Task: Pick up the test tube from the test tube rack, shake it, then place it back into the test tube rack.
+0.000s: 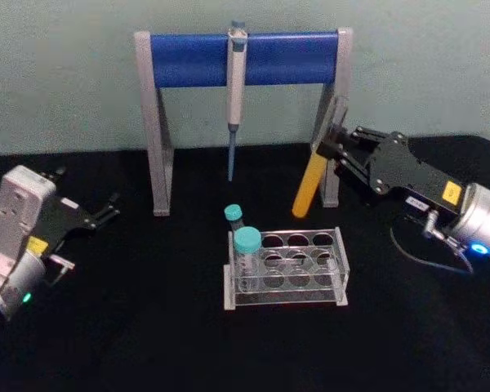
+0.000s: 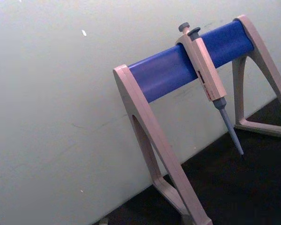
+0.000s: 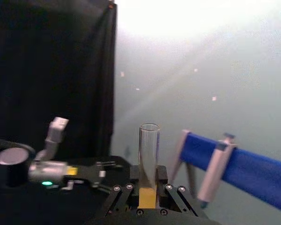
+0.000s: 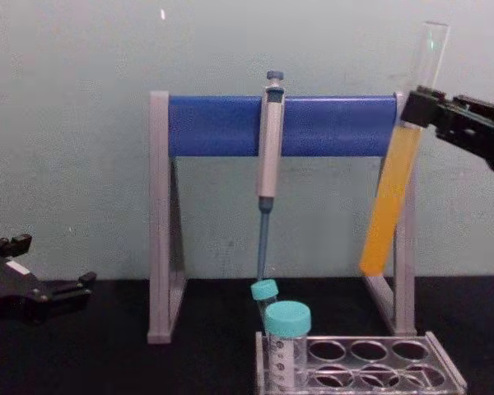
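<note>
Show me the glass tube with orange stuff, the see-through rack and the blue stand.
long clear glass test tube with orange liquid (image 4: pixel 391 197): chest view, on the liquid part.
low clear plastic test tube rack (image 1: pixel 286 300): head view, on its front edge.
tall grey-and-blue pipette stand (image 1: pixel 188 59): head view, on its blue crossbar.

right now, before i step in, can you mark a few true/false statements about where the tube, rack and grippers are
1. The test tube stands in the test tube rack. False: the right gripper is shut on it and holds it tilted in the air, behind the rack, by the right leg of the pipette stand.
2. Two teal-capped tubes sit at the rack's left end. True.
3. The pipette lies on the table. False: it hangs from the stand's blue bar.
4. The left gripper is off to the left, low over the table, open and holding nothing. True.
</note>
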